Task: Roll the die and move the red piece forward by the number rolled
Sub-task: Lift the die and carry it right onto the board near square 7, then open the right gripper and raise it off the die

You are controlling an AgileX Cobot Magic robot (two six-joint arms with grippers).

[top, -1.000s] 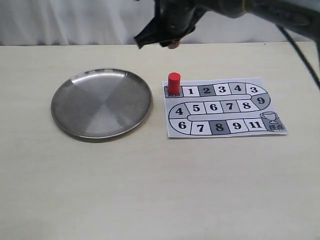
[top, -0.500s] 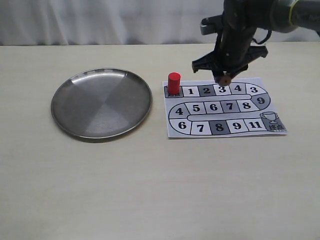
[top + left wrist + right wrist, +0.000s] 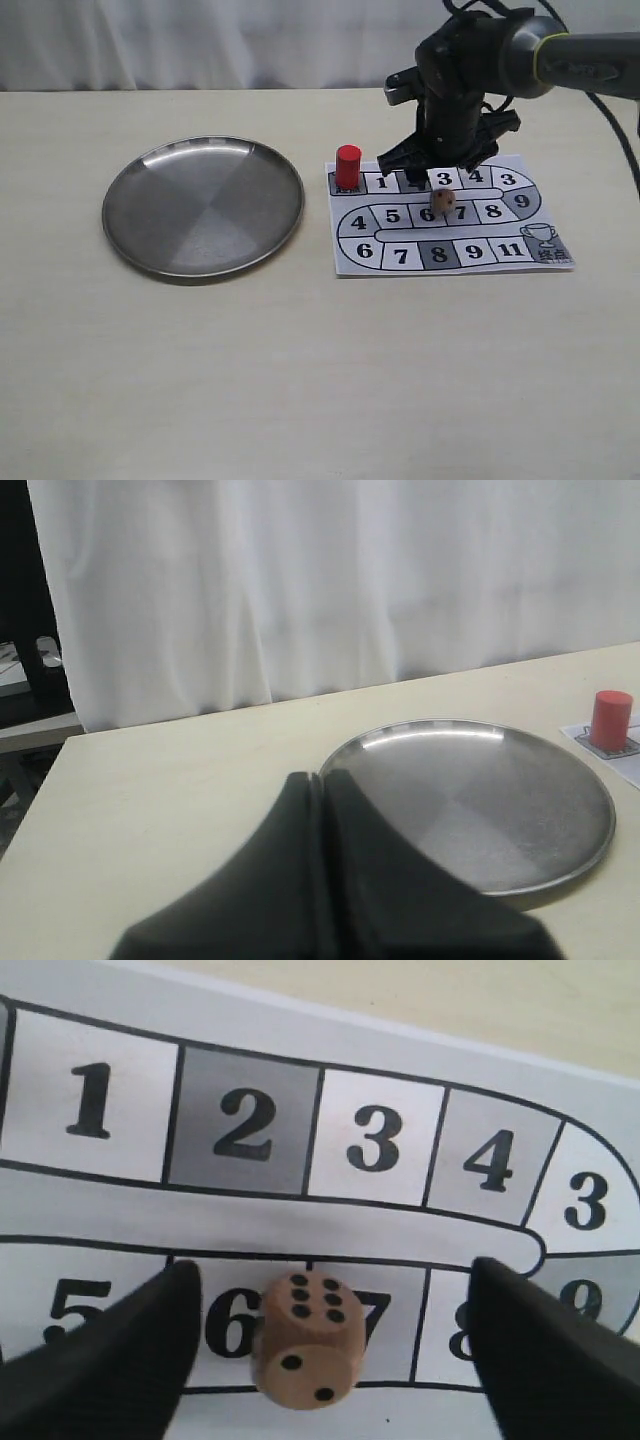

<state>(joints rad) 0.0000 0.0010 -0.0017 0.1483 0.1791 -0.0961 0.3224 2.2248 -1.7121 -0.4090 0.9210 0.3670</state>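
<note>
Sitting on the board (image 3: 400,258), the die (image 3: 443,203) is outside the plate (image 3: 200,205)

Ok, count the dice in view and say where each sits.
1. The small pale wooden die sits on the printed paper board, straddling squares 6 and 7, between the open right gripper's fingers.

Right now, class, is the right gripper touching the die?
Apart. The right wrist view shows the die between the right gripper's open fingers, with printed board visible in the gap on each side.
</note>
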